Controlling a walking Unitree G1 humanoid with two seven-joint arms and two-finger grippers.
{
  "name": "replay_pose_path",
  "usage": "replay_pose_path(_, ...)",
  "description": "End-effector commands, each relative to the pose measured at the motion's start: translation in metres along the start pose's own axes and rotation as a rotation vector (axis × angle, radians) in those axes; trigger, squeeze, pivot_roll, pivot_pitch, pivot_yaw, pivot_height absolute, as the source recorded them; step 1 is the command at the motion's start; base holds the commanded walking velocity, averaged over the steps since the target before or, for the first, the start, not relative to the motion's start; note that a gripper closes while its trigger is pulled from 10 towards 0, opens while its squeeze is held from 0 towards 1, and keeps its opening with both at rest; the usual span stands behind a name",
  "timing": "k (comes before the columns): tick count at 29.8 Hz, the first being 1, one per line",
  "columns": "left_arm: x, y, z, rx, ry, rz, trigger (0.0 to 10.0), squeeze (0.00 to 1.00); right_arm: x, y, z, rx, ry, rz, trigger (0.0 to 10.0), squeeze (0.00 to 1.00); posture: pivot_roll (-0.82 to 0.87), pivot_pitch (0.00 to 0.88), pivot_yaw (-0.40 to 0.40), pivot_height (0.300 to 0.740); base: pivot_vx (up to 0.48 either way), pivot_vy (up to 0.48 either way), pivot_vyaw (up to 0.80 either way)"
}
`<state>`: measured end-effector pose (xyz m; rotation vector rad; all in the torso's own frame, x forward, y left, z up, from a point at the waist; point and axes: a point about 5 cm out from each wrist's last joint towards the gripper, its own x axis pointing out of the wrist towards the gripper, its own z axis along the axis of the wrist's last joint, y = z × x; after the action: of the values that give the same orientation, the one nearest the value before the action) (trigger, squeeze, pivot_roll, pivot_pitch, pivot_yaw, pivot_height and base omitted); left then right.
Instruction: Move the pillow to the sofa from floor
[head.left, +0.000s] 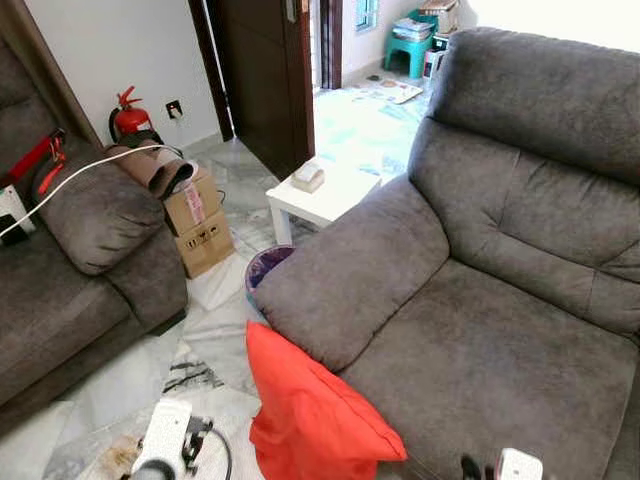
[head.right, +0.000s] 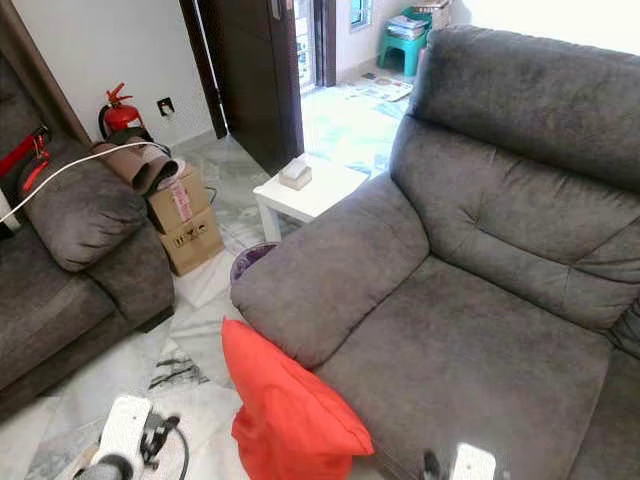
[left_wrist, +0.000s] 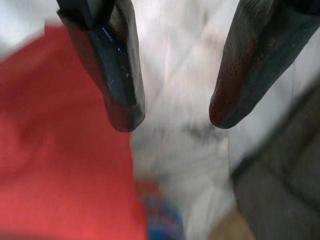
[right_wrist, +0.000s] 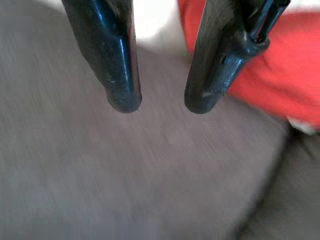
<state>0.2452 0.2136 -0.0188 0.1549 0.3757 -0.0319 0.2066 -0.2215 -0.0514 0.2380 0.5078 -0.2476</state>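
A red-orange pillow (head.left: 315, 415) stands on the marble floor, leaning against the front corner of the grey sofa (head.left: 500, 330) below its armrest. My left gripper (left_wrist: 172, 117) is open above the floor, with the red pillow (left_wrist: 55, 160) blurred just beside it; its white wrist (head.left: 162, 440) shows low, left of the pillow. My right gripper (right_wrist: 162, 107) is open over the grey sofa seat, the pillow (right_wrist: 290, 75) off to one side. Its wrist (head.left: 518, 466) sits at the lower edge, over the seat's front.
A second grey sofa (head.left: 70, 270) stands at the left with a white cable across it. Cardboard boxes (head.left: 200, 225), a white side table (head.left: 325, 195) and a purple bin (head.left: 265, 268) crowd the gap between the sofas. A red fire extinguisher (head.left: 128, 118) stands by the wall.
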Motion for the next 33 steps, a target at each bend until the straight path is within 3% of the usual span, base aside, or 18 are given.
replay_pose_path(1, 0.002, 0.0, 0.009, 0.022, -0.059, -0.019, 10.0, 0.0, 0.002, -0.001, 0.01, 0.033, -0.066, -0.005, 10.0, 0.0, 0.01, 0.059, 0.057, 0.74, 0.0, 0.0, 0.0)
replay_pose_path(4, 0.004, -0.001, 0.026, 0.021, -0.155, -0.031, 10.0, 0.0, 0.007, 0.001, 0.032, 0.039, -0.179, 0.017, 10.0, 0.0, 0.01, 0.057, 0.059, 0.74, 0.0, 0.0, 0.0)
replay_pose_path(11, -0.003, -0.002, 0.038, 0.111, -0.263, -0.064, 10.0, 0.0, 0.001, 0.001, 0.038, 0.044, -0.262, 0.024, 10.0, 0.0, 0.02, 0.052, 0.052, 0.74, 0.0, 0.0, 0.0)
replay_pose_path(19, -0.007, -0.001, 0.042, 0.097, -0.287, -0.059, 10.0, 0.0, -0.006, -0.005, 0.037, 0.031, -0.288, 0.013, 10.0, 0.0, 0.01, 0.042, 0.053, 0.74, 0.0, 0.0, 0.0)
replay_pose_path(25, -0.005, 0.0, 0.056, 0.071, -0.328, -0.05, 10.0, 0.0, -0.005, 0.003, 0.052, 0.029, -0.35, 0.04, 10.0, 0.0, 0.01, 0.023, 0.054, 0.74, 0.0, 0.0, 0.0)
replay_pose_path(33, -0.008, -0.001, 0.056, 0.059, -0.338, -0.046, 10.0, 0.0, -0.002, 0.008, 0.049, 0.015, -0.296, 0.049, 10.0, 0.0, 0.02, 0.013, 0.049, 0.74, 0.0, 0.0, 0.0)
